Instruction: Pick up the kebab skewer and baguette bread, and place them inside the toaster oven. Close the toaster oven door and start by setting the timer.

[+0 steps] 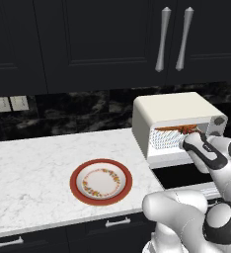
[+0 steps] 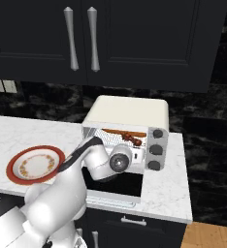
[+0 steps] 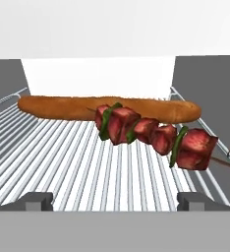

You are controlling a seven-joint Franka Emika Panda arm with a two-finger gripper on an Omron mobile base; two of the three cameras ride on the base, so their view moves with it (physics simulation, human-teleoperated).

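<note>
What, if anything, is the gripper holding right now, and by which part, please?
Nothing is held. The gripper is open, its fingertips wide apart with nothing between them. The kebab skewer and baguette bread lie ahead on the toaster oven rack.

no text, label, brand, number or sign can be read anywhere; the toaster oven has a plain cream casing and its knobs carry no legible marks; the plate bears only a floral band, no lettering; the wall switches are blank
</note>
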